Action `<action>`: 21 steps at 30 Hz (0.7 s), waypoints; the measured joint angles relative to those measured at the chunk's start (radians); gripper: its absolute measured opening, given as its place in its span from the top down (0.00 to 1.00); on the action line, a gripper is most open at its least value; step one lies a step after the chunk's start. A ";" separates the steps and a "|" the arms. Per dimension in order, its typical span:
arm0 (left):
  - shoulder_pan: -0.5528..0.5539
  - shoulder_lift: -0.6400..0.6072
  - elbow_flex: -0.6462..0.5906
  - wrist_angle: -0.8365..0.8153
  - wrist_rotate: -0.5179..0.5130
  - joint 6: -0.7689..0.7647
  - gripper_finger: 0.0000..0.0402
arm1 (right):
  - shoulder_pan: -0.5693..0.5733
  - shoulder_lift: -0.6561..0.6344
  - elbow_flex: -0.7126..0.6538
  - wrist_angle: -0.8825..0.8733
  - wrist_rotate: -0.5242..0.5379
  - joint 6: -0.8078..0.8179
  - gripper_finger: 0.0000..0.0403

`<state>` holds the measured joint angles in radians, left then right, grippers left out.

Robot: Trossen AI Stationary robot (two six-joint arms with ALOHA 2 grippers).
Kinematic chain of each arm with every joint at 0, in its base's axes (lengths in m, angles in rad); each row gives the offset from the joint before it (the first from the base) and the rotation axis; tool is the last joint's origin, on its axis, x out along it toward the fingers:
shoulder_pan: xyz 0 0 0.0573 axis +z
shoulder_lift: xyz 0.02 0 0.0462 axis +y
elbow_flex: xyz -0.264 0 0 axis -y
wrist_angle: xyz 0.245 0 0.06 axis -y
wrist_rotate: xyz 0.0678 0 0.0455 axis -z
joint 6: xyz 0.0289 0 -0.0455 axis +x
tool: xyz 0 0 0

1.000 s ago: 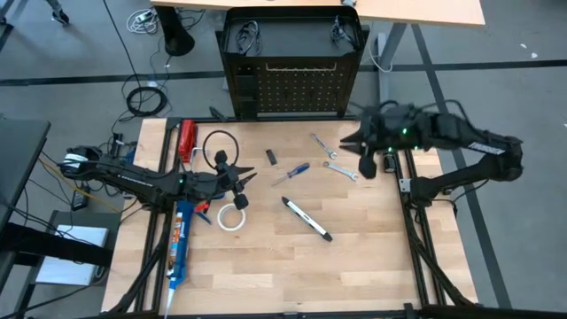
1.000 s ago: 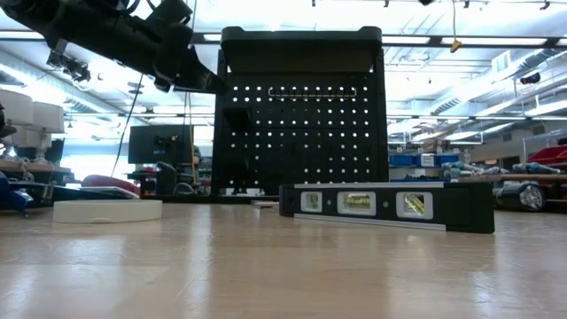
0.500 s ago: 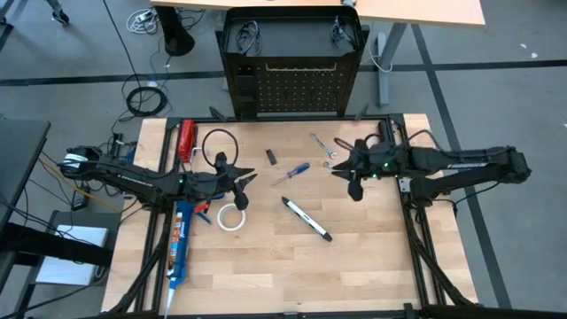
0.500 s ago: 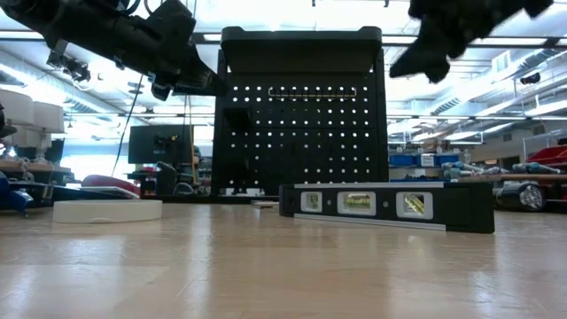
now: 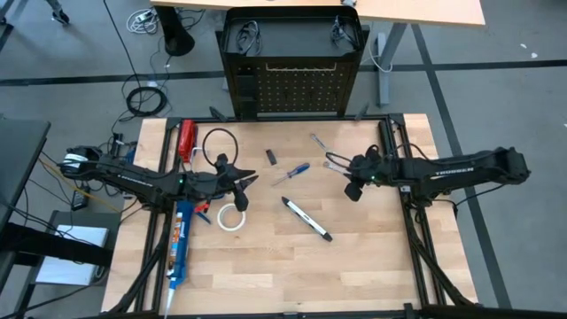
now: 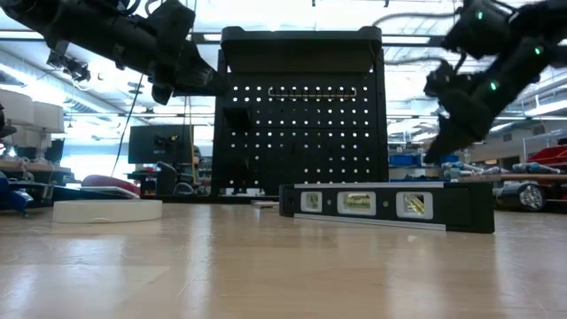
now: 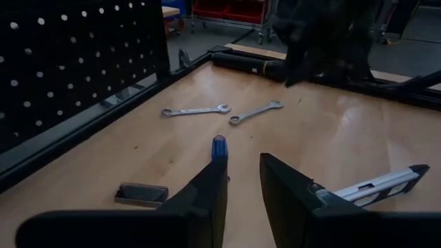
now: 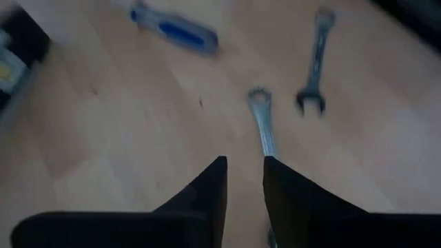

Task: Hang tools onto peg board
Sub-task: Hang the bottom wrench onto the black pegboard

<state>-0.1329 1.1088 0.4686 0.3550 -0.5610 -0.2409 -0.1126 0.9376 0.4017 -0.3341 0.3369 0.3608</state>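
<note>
We saw the right gripper (image 5: 344,168) hanging low over the table in front of the peg board (image 5: 296,89), near its right-hand side, and its fingers (image 8: 207,189) stood a narrow gap apart with nothing between them, the near wrench (image 8: 262,124) lying just ahead of the tips on the wood. The second wrench (image 8: 315,62) lay a little closer to the peg board, apart from the first. The blue-handled screwdriver (image 5: 291,172) lay before the board's middle. The left gripper (image 5: 241,182) hovered in front of the board's left side, jaws slightly parted and empty, with the white tape roll (image 5: 233,217) just beyond it, farther from the board. The spirit level (image 5: 306,219) lay farthest out from the board, toward mid-table.
</note>
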 joint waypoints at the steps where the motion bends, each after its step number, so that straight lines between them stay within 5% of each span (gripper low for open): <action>1: 0.000 0.000 0.000 0.009 0.000 0.000 0.77 | 0.000 0.008 -0.017 0.016 -0.007 0.009 0.74; 21: 0.000 0.000 0.000 0.081 0.038 0.082 0.77 | -0.078 0.088 -0.189 0.187 0.035 0.068 0.41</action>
<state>-0.1329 1.1088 0.4686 0.4357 -0.5226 -0.1589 -0.1911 1.0256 0.2129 -0.1474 0.3721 0.4287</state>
